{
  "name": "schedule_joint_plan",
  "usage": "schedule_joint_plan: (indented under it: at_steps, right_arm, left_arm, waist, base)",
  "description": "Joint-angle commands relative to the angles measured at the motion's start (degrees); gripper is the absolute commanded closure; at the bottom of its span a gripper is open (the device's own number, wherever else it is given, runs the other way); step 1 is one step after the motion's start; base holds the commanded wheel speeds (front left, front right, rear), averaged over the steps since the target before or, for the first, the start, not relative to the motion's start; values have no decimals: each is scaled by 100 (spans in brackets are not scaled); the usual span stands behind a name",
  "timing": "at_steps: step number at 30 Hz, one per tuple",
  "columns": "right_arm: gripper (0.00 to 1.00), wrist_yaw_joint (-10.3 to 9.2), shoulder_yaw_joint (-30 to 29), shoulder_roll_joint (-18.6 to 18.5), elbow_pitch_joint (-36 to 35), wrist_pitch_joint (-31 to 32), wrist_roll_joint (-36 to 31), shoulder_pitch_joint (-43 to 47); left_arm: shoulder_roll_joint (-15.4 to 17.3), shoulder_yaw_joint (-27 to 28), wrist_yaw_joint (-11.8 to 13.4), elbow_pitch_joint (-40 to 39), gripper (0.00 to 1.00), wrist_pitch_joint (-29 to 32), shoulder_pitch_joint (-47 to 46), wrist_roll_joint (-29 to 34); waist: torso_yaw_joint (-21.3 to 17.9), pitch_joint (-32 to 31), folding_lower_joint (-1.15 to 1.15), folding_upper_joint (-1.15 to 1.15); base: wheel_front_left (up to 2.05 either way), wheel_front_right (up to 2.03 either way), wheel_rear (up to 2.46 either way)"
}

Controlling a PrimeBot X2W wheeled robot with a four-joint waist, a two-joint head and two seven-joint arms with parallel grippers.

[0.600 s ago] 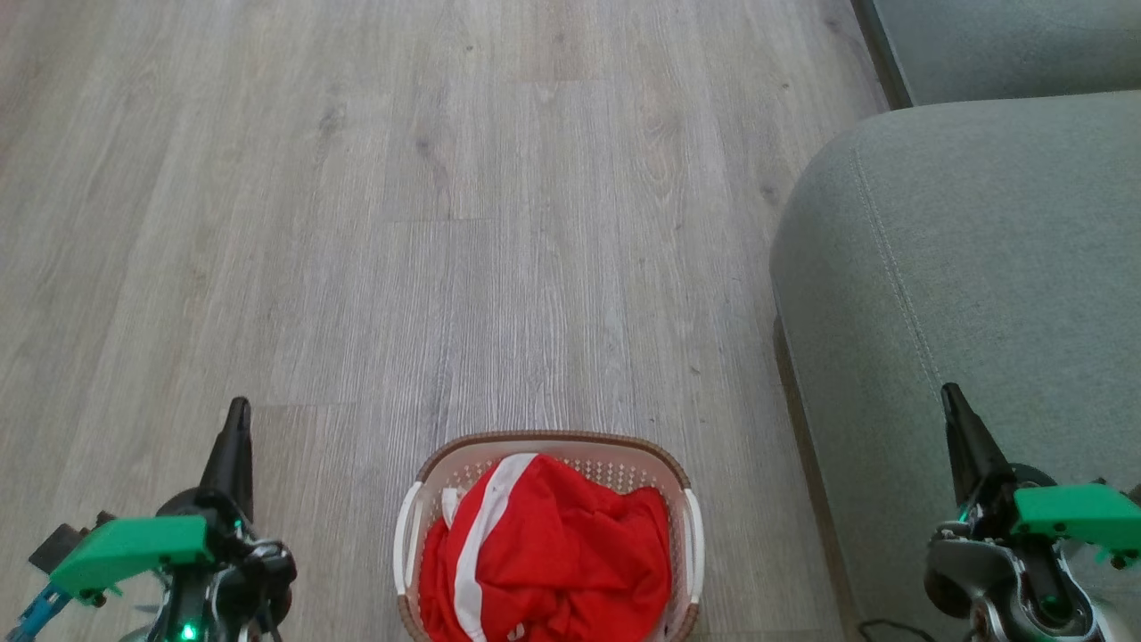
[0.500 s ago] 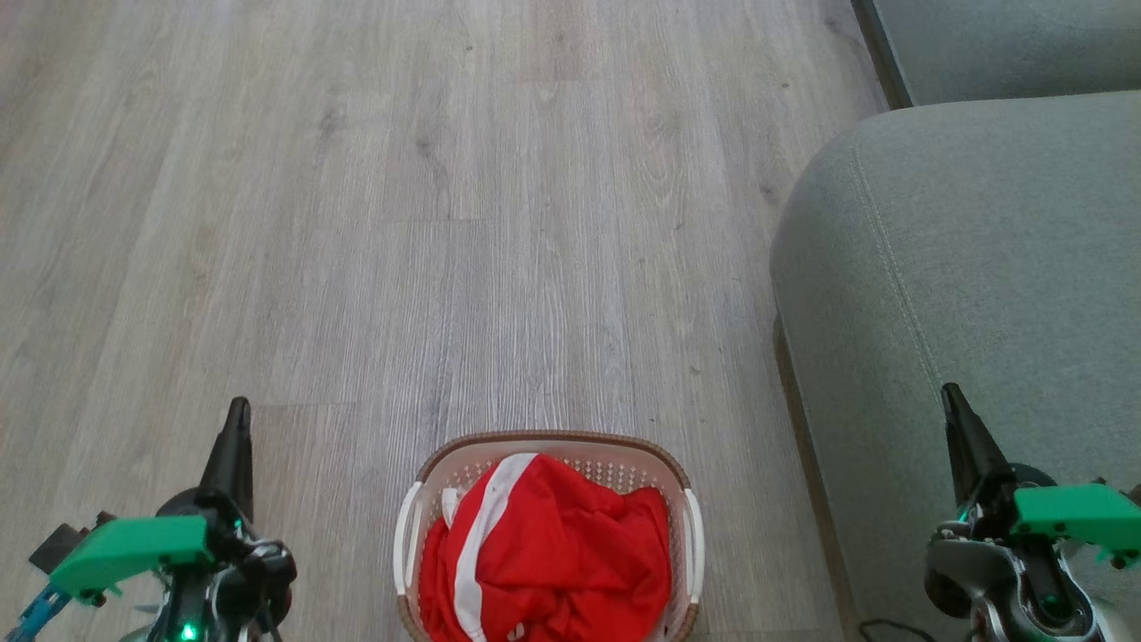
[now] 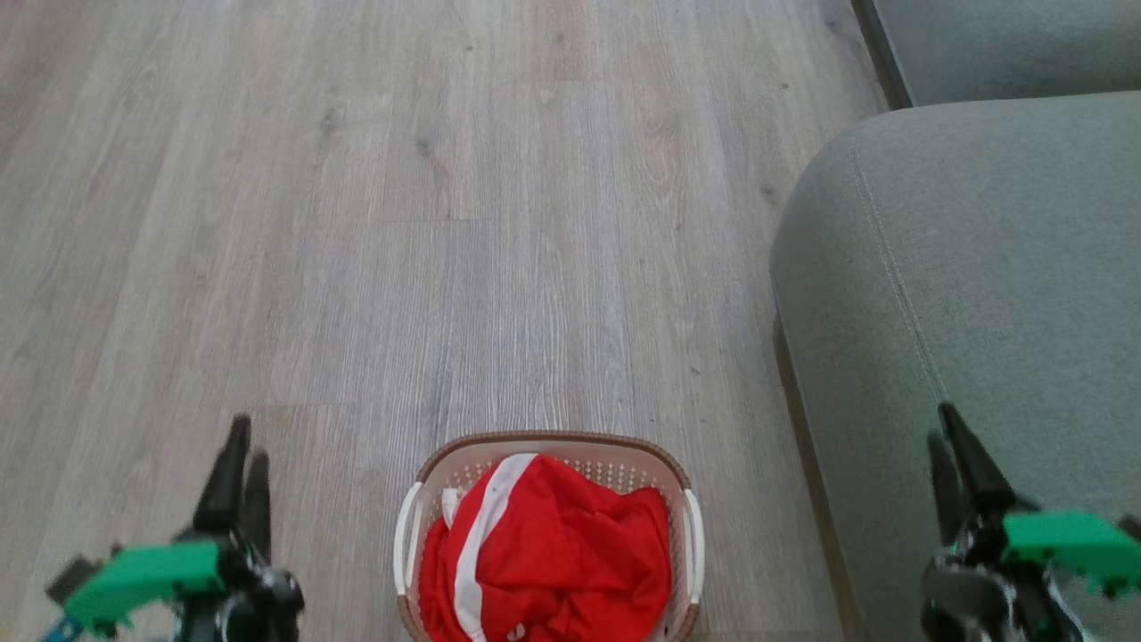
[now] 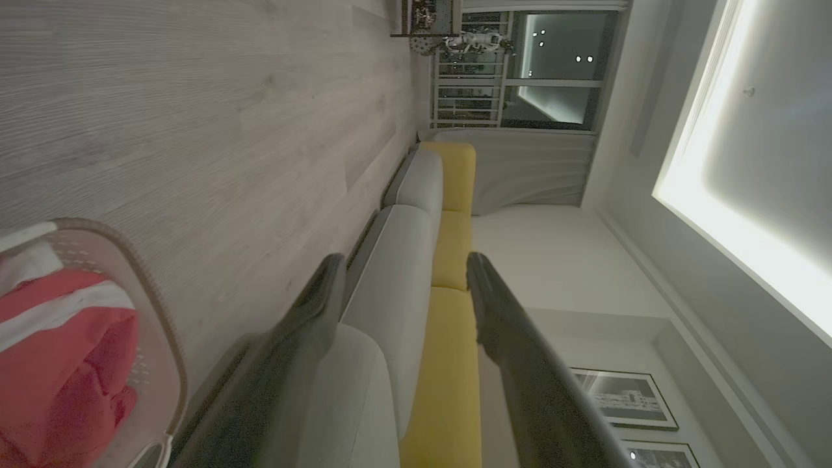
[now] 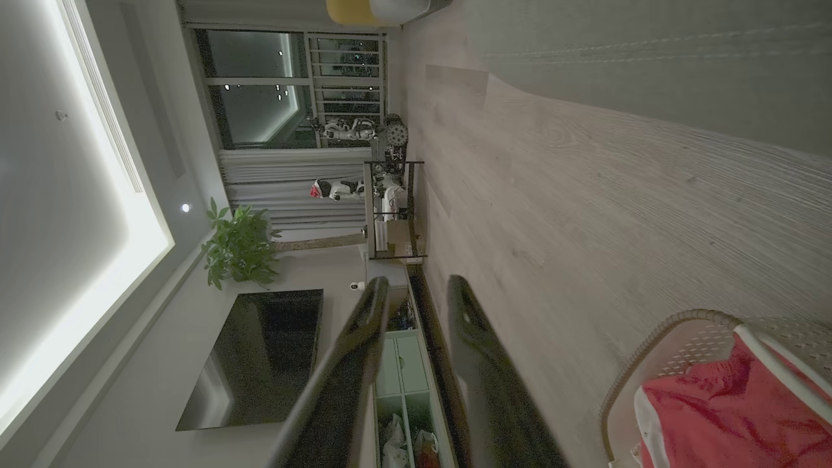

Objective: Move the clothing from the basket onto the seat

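clothing point(image 3: 553, 553) lay heaped in basket point(image 3: 553, 439), near seat point(image 3: 980, 267) | judged light, limp, slick; best pinched at a raised top fold | left gripper point(image 3: 249, 441) stood wide, empty; right gripper point(image 3: 939, 423) narrower, empty

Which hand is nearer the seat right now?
The right hand, at lower right against the grey-green seat; the left hand is beyond the basket, over the wood floor.

clothing point(image 3: 553, 553): red, crumpled in basket point(image 3: 553, 443) | basket: on floor | seat point(image 3: 980, 259): bare, right
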Motion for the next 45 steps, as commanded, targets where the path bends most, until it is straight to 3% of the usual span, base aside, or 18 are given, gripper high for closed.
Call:
schedule_joint_plan:
  at_steps: [1, 23, 35, 45]
  right_arm:
    - [0, 0, 12, 1, 80, 0, 0, 49]
    - [0, 0, 257, -156, -461, -302, -326, 57]
    - [0, 0, 489, -382, -704, -560, -957, 15]
    - [0, 0, 694, -550, -916, -746, -2003, 6]
  left_arm:
    - [-9, -4, 0, 76, 0, -3, 55, -1]
    - [3, -148, -8, -314, 0, -372, 23, 342]
    - [9, -320, 106, -570, 0, -556, -9, 1348]
    - [15, -602, 362, -764, 0, -740, -27, 2623]
  waist:
    - [0, 0, 0, 0]
    - [-31, 6, 0, 0]
    - [-52, 5, 0, 0]
    - [-67, 7, 0, 0]
  base:
    - [0, 0, 0]
    - [0, 0, 0]
    - [0, 0, 0]
    - [0, 0, 0]
